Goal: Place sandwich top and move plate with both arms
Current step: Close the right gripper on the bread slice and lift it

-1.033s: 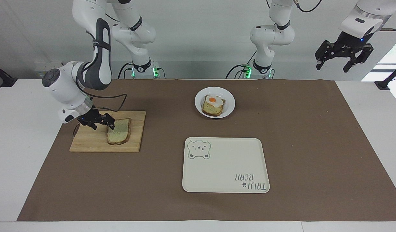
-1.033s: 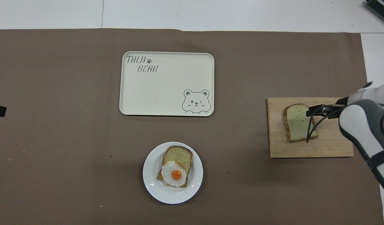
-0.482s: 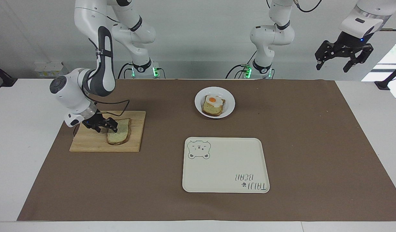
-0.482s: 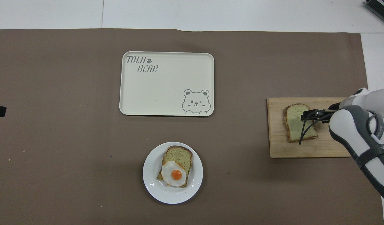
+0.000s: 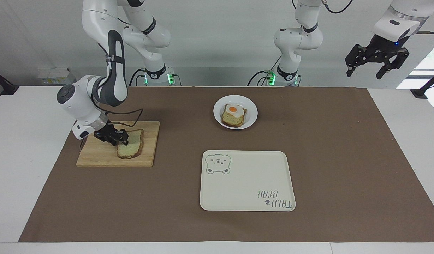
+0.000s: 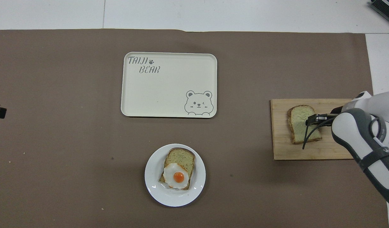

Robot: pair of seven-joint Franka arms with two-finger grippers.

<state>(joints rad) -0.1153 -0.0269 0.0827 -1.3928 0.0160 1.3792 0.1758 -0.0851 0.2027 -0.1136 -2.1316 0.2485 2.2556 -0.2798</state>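
Where the white table [image 5: 12, 148] carries its matte brown paper mat [image 5: 344, 158], holdings run from largest to smallest as follows.

Two white jointed arms with black two-finger grippers. The left arm waits, its left gripper [image 5: 376, 68] raised clear over the left arm's end of the table, fingers spread wide and holding nothing. The right arm bends low over the board; its right gripper [image 5: 122, 138] is down at the sandwich top's edge, fingers about the slice, though how tightly they bear on it cannot be told.

Cream rectangular tray [image 5: 245, 183], smooth, rounded corners, printed with a bear outline and lettering, farther from the robots than the plate.

Pale wooden chopping board [image 5: 96, 157], rectangular, visible grain, at the right arm's end of the table.

Small round white plate [image 5: 218, 107], glossy and shallow, near the robots at mid-table, bearing a crusted bread slice [image 5: 232, 121] with a fried egg [image 5: 233, 110], white with an orange yolk.

Sandwich top [image 5: 132, 148]: plain pale speckled bread slice, dark brown crust, rounded top, lying flat on the board.
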